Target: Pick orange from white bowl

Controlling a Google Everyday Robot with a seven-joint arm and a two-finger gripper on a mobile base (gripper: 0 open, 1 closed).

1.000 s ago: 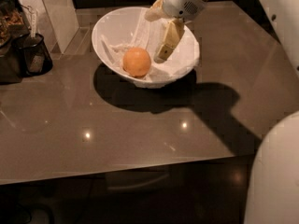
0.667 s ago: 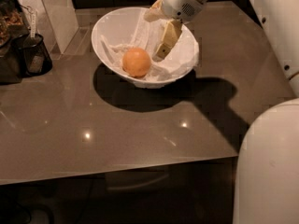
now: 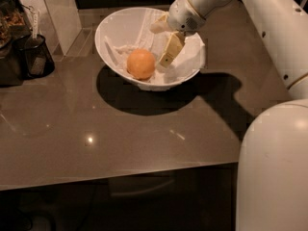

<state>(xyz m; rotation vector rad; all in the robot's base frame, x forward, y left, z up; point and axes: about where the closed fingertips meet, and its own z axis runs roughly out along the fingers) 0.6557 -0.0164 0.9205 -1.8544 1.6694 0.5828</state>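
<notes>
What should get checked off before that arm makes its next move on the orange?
1. Orange lying in the white bowl, in plain view: ok.
2. Pincer open and empty: ok.
3. Pincer placed around the orange: not ok; it hangs inside the bowl, beside the fruit.
4. Paper lining clear of the grasp: cannot tell.
5. Bowl resting on the table: ok.
</notes>
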